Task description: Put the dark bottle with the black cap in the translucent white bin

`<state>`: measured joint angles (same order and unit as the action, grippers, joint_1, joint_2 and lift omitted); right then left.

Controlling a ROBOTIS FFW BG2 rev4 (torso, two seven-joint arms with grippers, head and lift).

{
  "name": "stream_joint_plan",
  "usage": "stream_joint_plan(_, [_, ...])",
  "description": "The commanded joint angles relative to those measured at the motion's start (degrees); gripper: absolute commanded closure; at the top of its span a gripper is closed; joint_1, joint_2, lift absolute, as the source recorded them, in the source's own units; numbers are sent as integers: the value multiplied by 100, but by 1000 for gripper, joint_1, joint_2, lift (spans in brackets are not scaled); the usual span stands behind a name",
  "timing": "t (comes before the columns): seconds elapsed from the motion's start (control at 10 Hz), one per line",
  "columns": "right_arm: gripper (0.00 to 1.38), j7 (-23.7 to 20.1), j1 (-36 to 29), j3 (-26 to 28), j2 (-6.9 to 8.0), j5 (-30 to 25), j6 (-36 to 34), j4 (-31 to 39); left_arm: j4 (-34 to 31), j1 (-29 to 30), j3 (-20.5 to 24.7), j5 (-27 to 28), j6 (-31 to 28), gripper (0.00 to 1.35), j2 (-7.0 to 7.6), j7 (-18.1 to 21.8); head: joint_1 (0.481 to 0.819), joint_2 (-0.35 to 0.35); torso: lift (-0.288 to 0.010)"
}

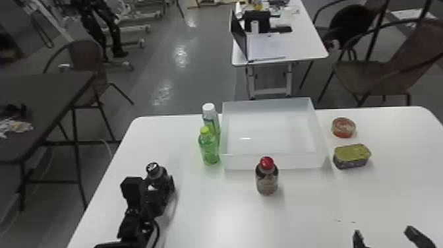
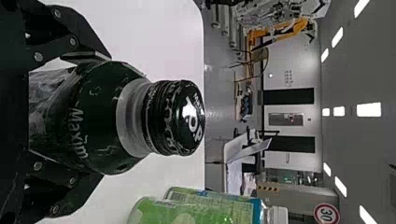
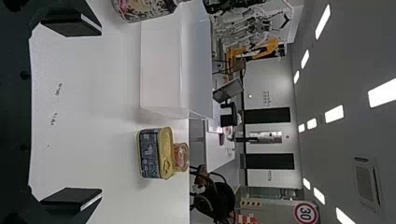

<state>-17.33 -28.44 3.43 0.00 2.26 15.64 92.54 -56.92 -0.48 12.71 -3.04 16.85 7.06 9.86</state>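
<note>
Ceiling lights [image 2: 369, 109] glow white, casting glare on the floor [image 1: 204, 72] and soft shadows across the table [image 1: 224, 214].

White table [image 1: 313, 211], translucent bin [image 1: 240, 162], bottles [image 1: 267, 182], two low containers [image 1: 351, 156]

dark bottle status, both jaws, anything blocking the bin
Left gripper: jaws closed on dark bottle, upright, outside bin. Right gripper: jaws open, empty. Green bottle and white-capped bottle stand at bin's left side, likely in the path.
</note>
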Motion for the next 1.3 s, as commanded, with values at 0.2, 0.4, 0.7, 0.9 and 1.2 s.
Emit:
stream_joint_plan(0.2, [85, -16, 14, 0, 5, 20, 0, -17, 5, -5, 232, 304, 196, 783, -197, -28, 695, 217, -32])
stream_joint_plan(0.4, [85, -34, 14, 9, 5, 37, 0, -34, -680, 232, 214, 577, 178, 783, -285, -45, 695, 214, -32])
stream_joint_plan(0.7, [87, -34, 14, 0, 5, 64, 0, -52, -2491, 786, -76, 550, -384, 783, -557, -45, 695, 183, -32])
stream_joint_plan(0.9, [87, -51, 32, 0, 5, 73, 0, -61, -2649, 601, -814, -179, -499, 783, -285, 122, 695, 134, -32])
stream_joint_plan(1.2, [87, -131, 102, 0, 5, 64, 0, -114, -2526, -128, -1737, -566, -1281, 783, 93, 596, 695, 31, -32])
